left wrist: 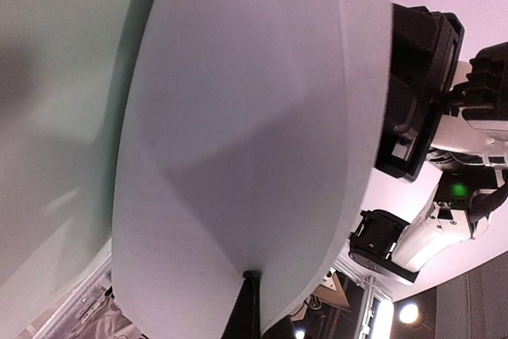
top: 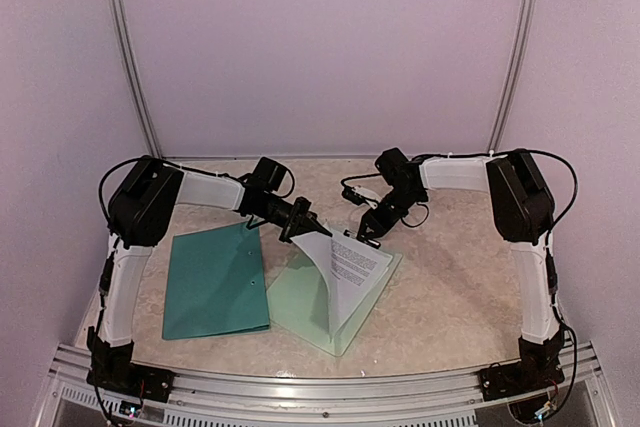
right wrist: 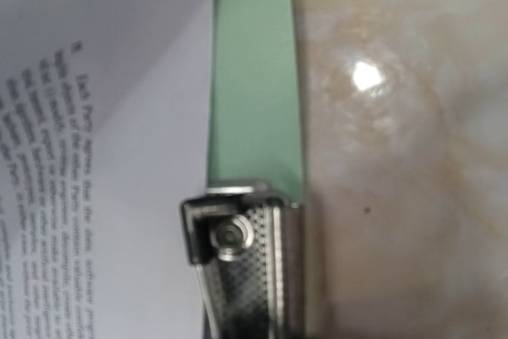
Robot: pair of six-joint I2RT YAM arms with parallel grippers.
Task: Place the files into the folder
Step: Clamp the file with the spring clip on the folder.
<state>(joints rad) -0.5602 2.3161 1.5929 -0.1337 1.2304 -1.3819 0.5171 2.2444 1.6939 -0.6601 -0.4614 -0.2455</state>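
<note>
The files (top: pixel 345 272), white sheets with small black print, bow up off a pale mint clipboard (top: pixel 300 297) at the table's middle. My left gripper (top: pixel 303 224) is shut on their far left corner and holds it raised. In the left wrist view the curved files (left wrist: pixel 238 140) fill the frame, with a dark fingertip (left wrist: pixel 252 299) at the pinched edge. My right gripper (top: pixel 370 238) sits at the clipboard's far edge, shut on its metal clip (right wrist: pixel 246 267). Beside the clip lie printed files (right wrist: pixel 79 156) and the mint board (right wrist: pixel 254 77). The dark teal folder (top: pixel 215 282) lies flat and closed, left of the clipboard.
The marbled tabletop (top: pixel 450 277) runs right of the clipboard. Pale walls with metal rails (top: pixel 130 57) enclose the back and sides. A metal frame (top: pixel 320 382) lines the near edge between the arm bases.
</note>
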